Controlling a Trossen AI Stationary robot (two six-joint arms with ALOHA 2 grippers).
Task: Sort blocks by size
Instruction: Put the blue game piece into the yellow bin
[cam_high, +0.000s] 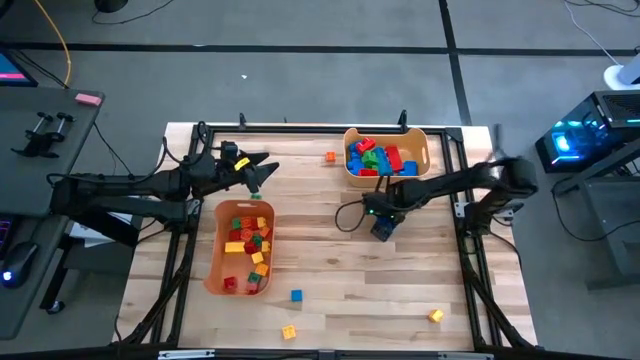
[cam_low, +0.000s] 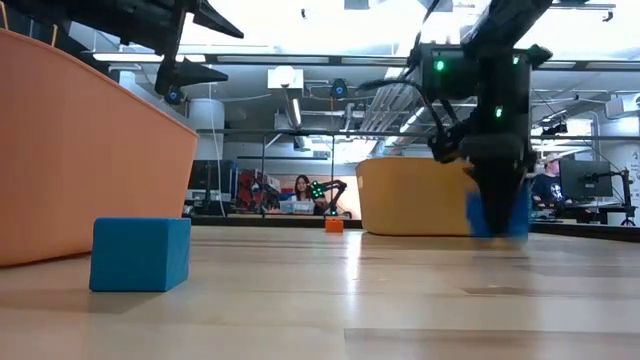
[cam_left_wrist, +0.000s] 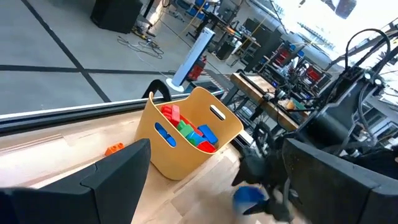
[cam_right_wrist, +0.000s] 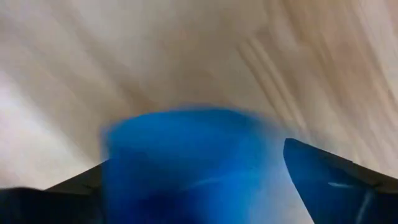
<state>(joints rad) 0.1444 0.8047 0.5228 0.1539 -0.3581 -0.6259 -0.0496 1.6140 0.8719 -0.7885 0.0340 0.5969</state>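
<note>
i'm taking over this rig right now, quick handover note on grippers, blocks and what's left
Right gripper: shut on a blue plastic block, low over the table centre, below the far orange bin.
Left gripper: open, empty, hovering above the near orange bin's top edge.
Far orange plastic bin: larger red, blue and green bricks.
Near orange plastic bin: small red, yellow and orange cubes.
Left loose: orange cube, blue cube, two yellow cubes.
Next, probably: bin the held block, then the loose ones.

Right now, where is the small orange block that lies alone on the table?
In the high view the small orange block lies near the table's far edge, just left of the bin of larger blocks, apart from it.
</note>
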